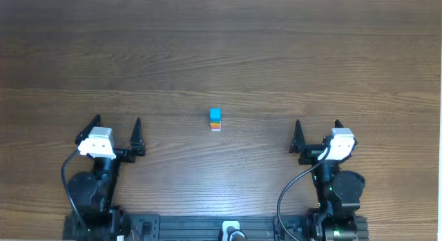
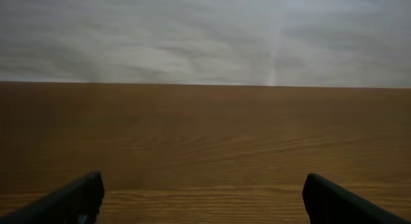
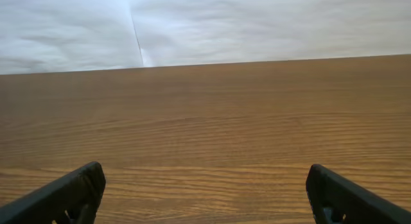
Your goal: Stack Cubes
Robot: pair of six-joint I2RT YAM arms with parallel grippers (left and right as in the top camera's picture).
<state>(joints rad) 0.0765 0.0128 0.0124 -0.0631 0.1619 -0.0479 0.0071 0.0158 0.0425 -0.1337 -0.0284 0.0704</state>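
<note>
A small stack of cubes (image 1: 215, 119) stands at the middle of the wooden table, a blue cube (image 1: 215, 114) on top with orange and pale layers beneath it. My left gripper (image 1: 116, 129) rests open near the front left, well apart from the stack, nothing between its fingers (image 2: 74, 199). My right gripper (image 1: 317, 132) rests open near the front right, equally far from the stack, its fingers (image 3: 340, 195) spread over bare wood.
The brown wooden table (image 1: 221, 54) stretches wide behind and beside the stack. A pale wall (image 2: 205, 31) rises beyond the far edge. Both arm bases and cables sit along the front edge.
</note>
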